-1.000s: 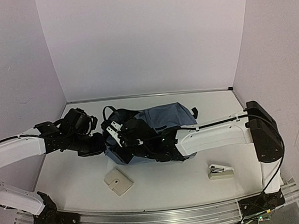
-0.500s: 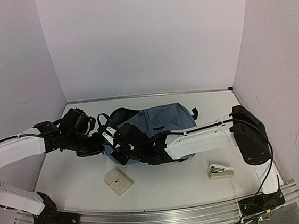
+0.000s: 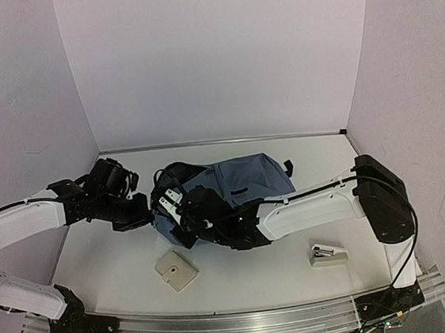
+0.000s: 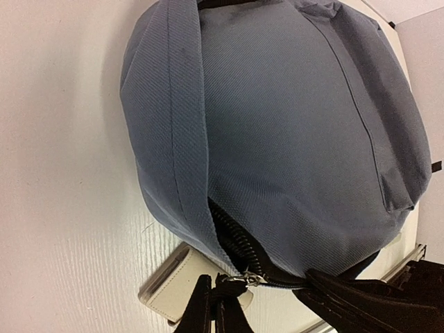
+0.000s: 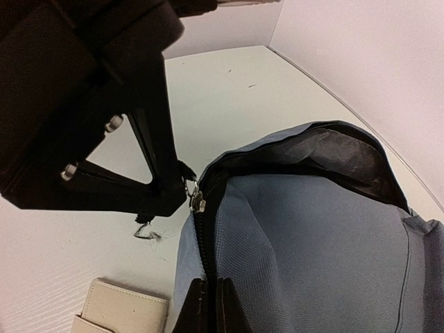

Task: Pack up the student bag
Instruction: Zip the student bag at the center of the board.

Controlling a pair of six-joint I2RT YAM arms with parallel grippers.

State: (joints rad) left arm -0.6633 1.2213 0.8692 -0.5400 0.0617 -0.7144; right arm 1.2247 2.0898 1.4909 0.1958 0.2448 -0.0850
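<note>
L tool [image 4: 214, 290] + R tool [image 5: 208, 286] on bag [image 3: 249, 178]

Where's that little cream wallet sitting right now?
In the top view, the cream wallet lies on the table's near-left part, just in front of the blue backpack, well left of the stapler.

Lilac walls [image 3: 219, 55] (evenly lit) enclose a white table [image 3: 249, 271].
</note>
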